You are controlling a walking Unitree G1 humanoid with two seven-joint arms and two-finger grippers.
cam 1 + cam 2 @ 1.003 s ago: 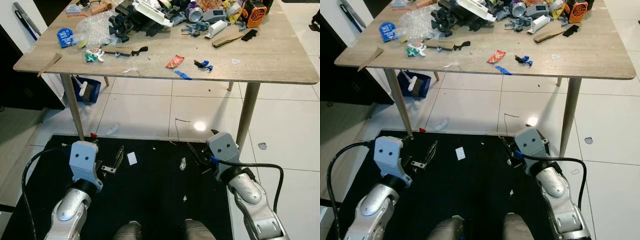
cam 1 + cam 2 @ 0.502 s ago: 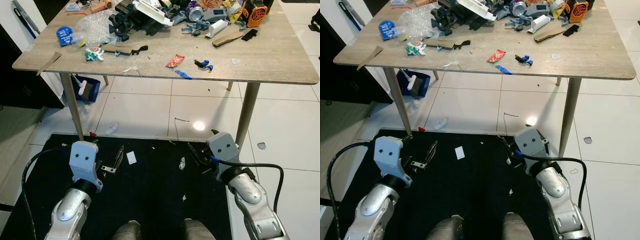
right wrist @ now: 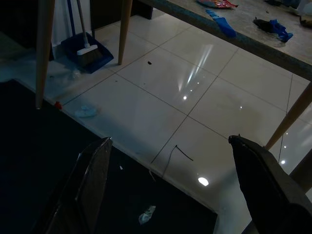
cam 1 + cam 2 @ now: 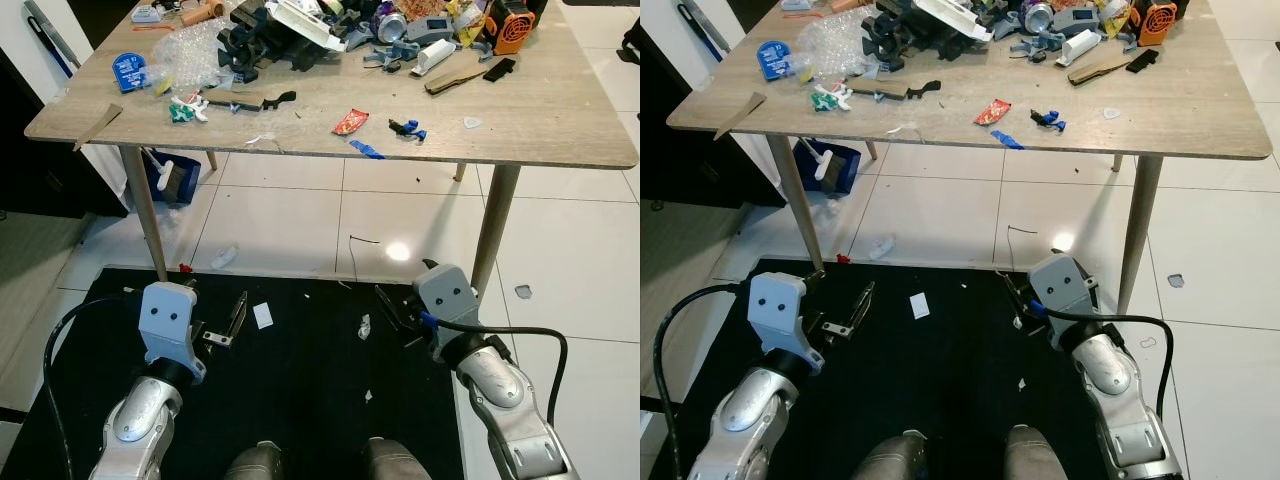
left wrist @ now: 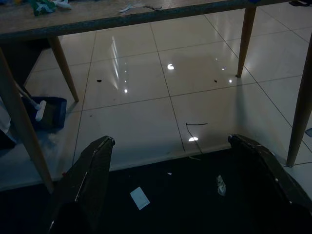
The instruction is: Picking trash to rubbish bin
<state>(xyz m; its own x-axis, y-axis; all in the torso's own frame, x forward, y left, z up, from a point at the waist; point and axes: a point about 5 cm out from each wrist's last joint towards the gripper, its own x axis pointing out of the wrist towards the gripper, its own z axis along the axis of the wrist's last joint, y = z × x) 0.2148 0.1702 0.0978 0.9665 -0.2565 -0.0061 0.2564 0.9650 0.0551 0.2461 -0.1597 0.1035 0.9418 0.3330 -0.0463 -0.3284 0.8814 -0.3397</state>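
The left gripper [image 5: 168, 161] is hanging low over the black mat [image 4: 300, 400] with its fingers [image 5: 92, 165] spread wide and gripping nothing. The right gripper [image 3: 168, 165] is hovering over the far right part of the same mat, its fingers [image 3: 258, 170] likewise released and empty.

Between and just ahead of the two grippers, trash is lying on the mat: a small white paper slip [image 4: 264, 316] is sitting near the left gripper, and a crumpled white scrap [image 4: 365, 326] is resting near the right gripper. A tinier white fleck [image 4: 369, 397] is lying closer to the robot.

Past the mat's far edge, on the white tiled floor [image 4: 290, 220], a crumpled clear wrapper [image 4: 224, 258] is lying well to the left of a thin dark wire [image 4: 364, 240], and a small red bit [image 4: 186, 269] is sitting by the counter leg [image 4: 143, 210].

The wooden counter [image 4: 540, 110] is standing over the tiles, carrying a red wrapper [image 4: 349, 122], a blue strip [image 4: 366, 150], bubble wrap [image 4: 190, 55] and a heap of dark parts [image 4: 265, 40]. A blue dustpan with brush [image 4: 170, 178] is leaning under its left end.
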